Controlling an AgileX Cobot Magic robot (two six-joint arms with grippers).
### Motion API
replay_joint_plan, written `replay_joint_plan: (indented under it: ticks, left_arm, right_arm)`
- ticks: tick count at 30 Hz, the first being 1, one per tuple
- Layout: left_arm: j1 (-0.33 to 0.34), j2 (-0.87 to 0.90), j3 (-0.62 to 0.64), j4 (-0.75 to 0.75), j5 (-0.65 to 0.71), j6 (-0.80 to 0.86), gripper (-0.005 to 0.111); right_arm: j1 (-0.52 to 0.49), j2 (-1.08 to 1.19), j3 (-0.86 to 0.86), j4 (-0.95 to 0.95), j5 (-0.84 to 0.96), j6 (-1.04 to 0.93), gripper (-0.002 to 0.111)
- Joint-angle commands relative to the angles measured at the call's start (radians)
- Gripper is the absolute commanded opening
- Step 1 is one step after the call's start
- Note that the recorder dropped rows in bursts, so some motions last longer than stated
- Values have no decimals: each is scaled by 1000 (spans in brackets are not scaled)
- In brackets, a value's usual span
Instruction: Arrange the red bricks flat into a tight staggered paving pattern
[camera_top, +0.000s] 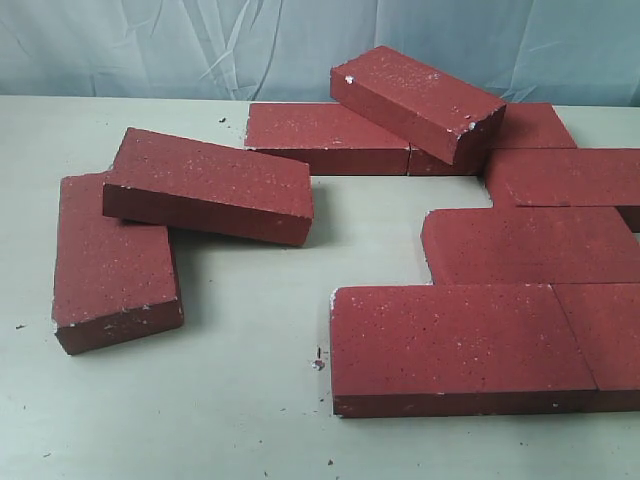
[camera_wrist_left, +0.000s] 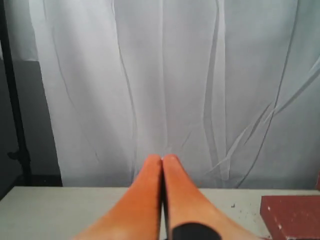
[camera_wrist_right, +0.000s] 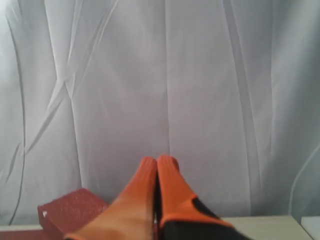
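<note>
Several dark-red bricks lie on the pale table. At the right, bricks lie flat and close together, the nearest in front. One brick rests tilted on top of the back row. On the left a brick leans over another flat one. Neither gripper shows in the exterior view. My left gripper has its orange fingers pressed together, holding nothing, with a brick corner beside it. My right gripper is shut too, empty, with a brick off to one side.
A white curtain hangs behind the table. Small crumbs and a chip lie on the bare surface to the left of the near brick. A dark pole stands at the curtain's edge in the left wrist view.
</note>
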Motion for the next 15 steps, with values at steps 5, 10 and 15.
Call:
replay_joint_plan:
  ticks: [5, 10, 15]
  left_arm:
    - [-1, 217, -126, 107, 148, 2, 0]
    - [-1, 314, -186, 112, 247, 2, 0]
    - [-1, 407, -234, 112, 321, 2, 0]
  right_arm:
    - [-1, 209, -93, -42, 87, -5, -1]
    - [5, 347, -169, -51, 151, -10, -1]
    - [59, 495, -266, -51, 309, -33, -1]
